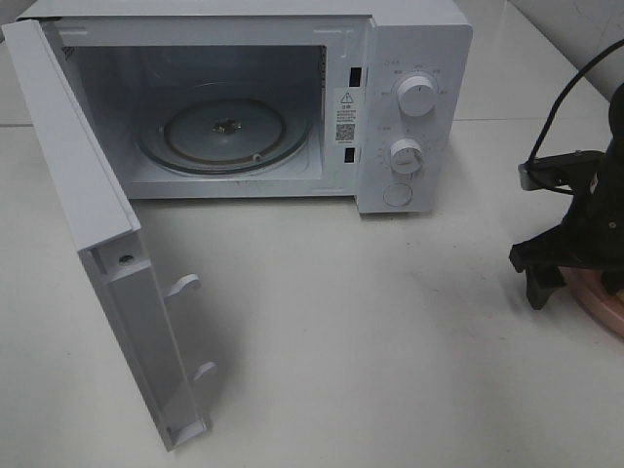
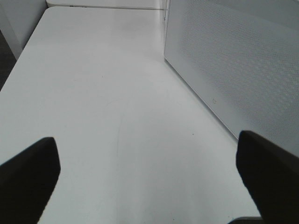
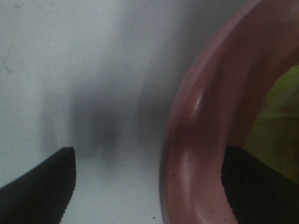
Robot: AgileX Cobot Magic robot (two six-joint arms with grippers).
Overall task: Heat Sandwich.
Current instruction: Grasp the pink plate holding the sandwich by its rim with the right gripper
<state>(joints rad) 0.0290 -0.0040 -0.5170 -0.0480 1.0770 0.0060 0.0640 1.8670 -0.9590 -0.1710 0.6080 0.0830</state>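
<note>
Your left gripper (image 2: 147, 156) hangs spread wide over the table (image 2: 117, 93) beside the microwave (image 1: 409, 58) door (image 1: 88, 195), well apart from the work. At the right edge, your right gripper (image 3: 149, 158), also released, straddles the pink plate (image 3: 205, 116) rim. The sandwich (image 3: 280, 107) lies on the plate just right of the jaws, mostly cut off, so you cannot read its long axis.

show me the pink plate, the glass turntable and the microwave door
pink plate (image 3: 201, 116), right wrist view, on its raised rim
glass turntable (image 1: 185, 132), exterior high view, on the glass beside the hub
microwave door (image 1: 78, 166), exterior high view, on its white frame
</note>
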